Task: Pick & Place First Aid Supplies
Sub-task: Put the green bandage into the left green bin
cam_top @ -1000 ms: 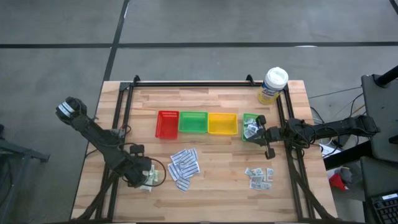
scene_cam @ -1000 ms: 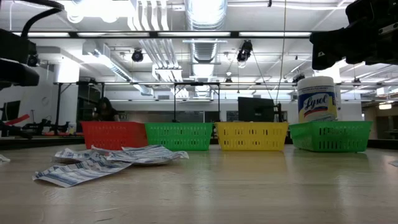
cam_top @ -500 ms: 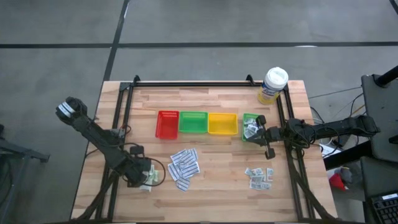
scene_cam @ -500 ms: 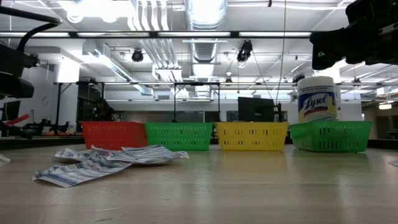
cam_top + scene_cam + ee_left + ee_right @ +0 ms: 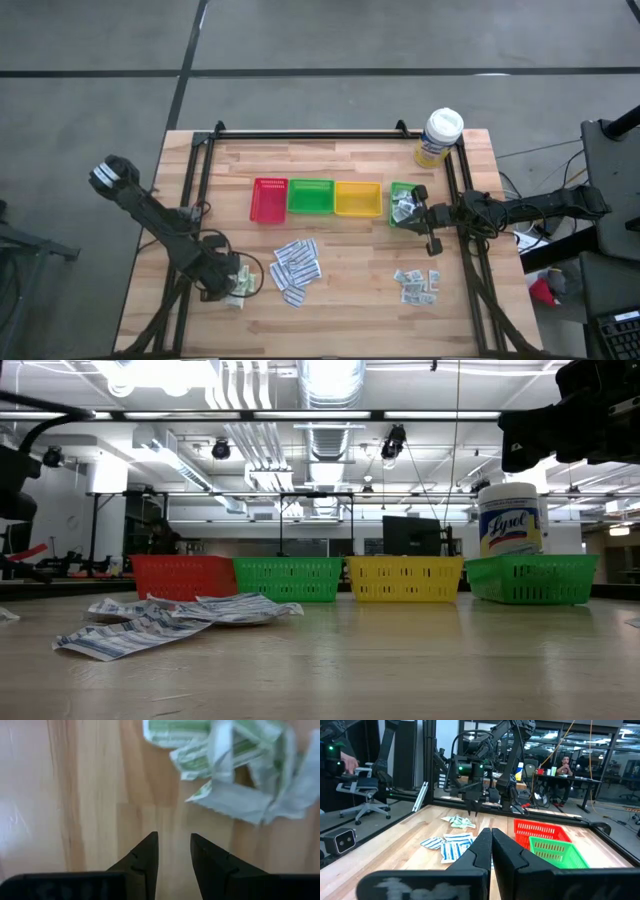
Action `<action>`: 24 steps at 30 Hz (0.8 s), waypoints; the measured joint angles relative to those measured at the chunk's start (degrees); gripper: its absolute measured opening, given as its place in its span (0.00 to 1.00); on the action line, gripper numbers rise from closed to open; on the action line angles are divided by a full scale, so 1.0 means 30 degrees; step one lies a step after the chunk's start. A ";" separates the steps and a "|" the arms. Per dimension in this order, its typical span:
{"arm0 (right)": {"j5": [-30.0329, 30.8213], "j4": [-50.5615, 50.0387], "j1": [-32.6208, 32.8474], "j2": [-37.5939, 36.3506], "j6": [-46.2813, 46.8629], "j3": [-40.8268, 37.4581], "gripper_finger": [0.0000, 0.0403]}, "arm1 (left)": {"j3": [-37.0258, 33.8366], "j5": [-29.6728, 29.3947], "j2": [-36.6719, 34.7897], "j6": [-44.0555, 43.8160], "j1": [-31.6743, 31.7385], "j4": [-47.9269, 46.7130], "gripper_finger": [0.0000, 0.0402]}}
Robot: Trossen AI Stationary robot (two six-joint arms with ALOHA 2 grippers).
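The first aid supplies lie in three heaps on the wooden table. Pale green-white sachets [image 5: 240, 286] [image 5: 235, 765] are near the left edge, long white printed strips [image 5: 296, 268] [image 5: 170, 622] lie in the middle, and small grey-white squares [image 5: 418, 284] sit at the right. My left gripper [image 5: 222, 283] [image 5: 173, 840] points down, open, its fingertips over bare wood just beside the sachets, with nothing between them. My right gripper [image 5: 418, 217] [image 5: 491, 832] is shut and level by the right-hand green tray [image 5: 403, 203], which holds a few packets.
A red tray [image 5: 268, 200], a green tray [image 5: 310, 197] and a yellow tray [image 5: 357, 198] stand in a row with the right-hand green tray. A white-lidded tub [image 5: 439, 137] stands at the far right corner. Black frame rails [image 5: 195, 200] run along the table's sides and far edge.
My left gripper has turned a little at the wrist while moving slightly to the left beside the sachets; in the low view its arm has drawn back toward the picture's left edge. No packet has moved.
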 joint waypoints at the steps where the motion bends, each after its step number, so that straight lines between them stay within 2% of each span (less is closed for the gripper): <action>1: 0.0000 0.0004 0.0006 0.0000 0.0000 0.0000 0.02 | 0.0120 -0.0007 -0.0025 -0.0028 0.0000 0.0053 0.27; 8: 0.0000 0.0007 0.0006 -0.0015 0.0233 0.0000 0.02 | 0.0861 -0.0192 -0.0054 0.0897 0.0000 0.0271 0.27; 16: 0.0000 0.0000 -0.0001 -0.0020 0.0291 0.0000 0.02 | 0.0888 -0.1100 0.0180 0.2946 0.0007 0.1924 0.27; 24: 0.0000 0.0007 0.0001 -0.0015 0.0291 0.0000 0.02 | 0.0316 -0.1344 0.0215 0.2810 0.0007 0.2204 0.27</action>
